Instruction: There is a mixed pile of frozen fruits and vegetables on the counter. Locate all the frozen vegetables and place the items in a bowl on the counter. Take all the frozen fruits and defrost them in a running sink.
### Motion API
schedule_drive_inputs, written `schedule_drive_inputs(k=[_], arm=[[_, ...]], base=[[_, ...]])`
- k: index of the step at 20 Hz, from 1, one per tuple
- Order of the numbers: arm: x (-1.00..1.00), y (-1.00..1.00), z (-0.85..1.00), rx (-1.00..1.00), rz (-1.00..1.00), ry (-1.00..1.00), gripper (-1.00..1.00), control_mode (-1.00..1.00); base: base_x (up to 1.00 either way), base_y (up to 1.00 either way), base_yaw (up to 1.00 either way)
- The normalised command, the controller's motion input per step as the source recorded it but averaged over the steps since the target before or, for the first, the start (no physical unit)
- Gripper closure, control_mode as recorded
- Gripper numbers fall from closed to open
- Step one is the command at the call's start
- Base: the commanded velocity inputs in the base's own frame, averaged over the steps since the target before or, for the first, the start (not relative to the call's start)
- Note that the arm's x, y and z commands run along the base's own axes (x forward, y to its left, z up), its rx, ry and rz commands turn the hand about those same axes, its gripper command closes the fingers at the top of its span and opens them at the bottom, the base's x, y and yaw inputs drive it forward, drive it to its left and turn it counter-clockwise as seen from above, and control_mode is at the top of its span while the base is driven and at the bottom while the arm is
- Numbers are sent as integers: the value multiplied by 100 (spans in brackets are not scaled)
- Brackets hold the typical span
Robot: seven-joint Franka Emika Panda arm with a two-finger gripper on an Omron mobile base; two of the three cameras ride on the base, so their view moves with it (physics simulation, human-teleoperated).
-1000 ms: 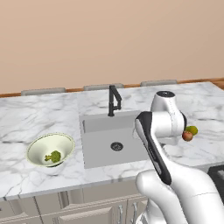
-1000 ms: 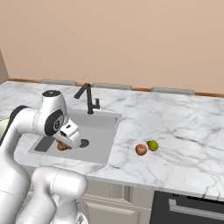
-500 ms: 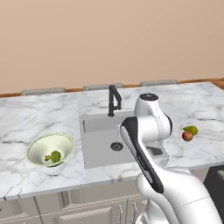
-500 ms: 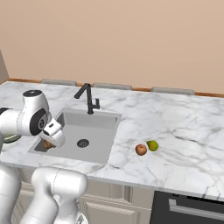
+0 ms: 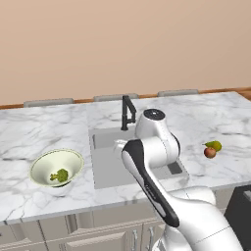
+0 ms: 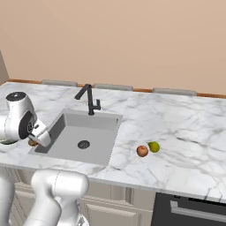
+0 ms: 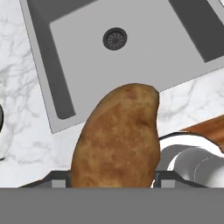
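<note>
My gripper (image 6: pixel 36 139) is shut on the brown oblong potato (image 6: pixel 32 142), one of the frozen vegetables, and holds it over the left rim of the sink (image 6: pixel 88 128). In the hand view the potato (image 7: pixel 118 140) stands between my fingertips (image 7: pixel 60 179), with the sink (image 7: pixel 144 17) and its drain (image 7: pixel 115 38) beyond. The bowl (image 5: pixel 44 164) sits left of the sink with the green broccoli (image 5: pixel 59 175) inside. The frozen fruits, a red apple (image 6: pixel 142 151) and a yellow-green pear (image 6: pixel 153 146), lie together on the counter (image 6: pixel 176 128) right of the sink.
A black faucet (image 6: pixel 89 99) stands at the back of the sink. My own arm (image 5: pixel 147 152) crosses in front of the basin in the left base view. The wall runs behind the counter, and a dark appliance front (image 6: pixel 190 212) sits below at the right.
My arm has swung left across the sink, carrying the potato from over the basin to its left rim. Apple, pear, bowl and broccoli have stayed put.
</note>
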Motion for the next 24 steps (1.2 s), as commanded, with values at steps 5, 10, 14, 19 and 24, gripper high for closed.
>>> schedule_drive_inputs(k=[5,10,14,19,24], arm=[[1,51,23,0,0,1,100,-100],[16,38,36,0,0,2,100,-100],[33,33,32,0,0,0,100,-100],[30,42,4,0,0,0,100,-100],[14,62,0,0,0,0,100,-100]], base=[[0,0,0],[0,0,0],[0,0,0],[0,0,0],[0,0,0]])
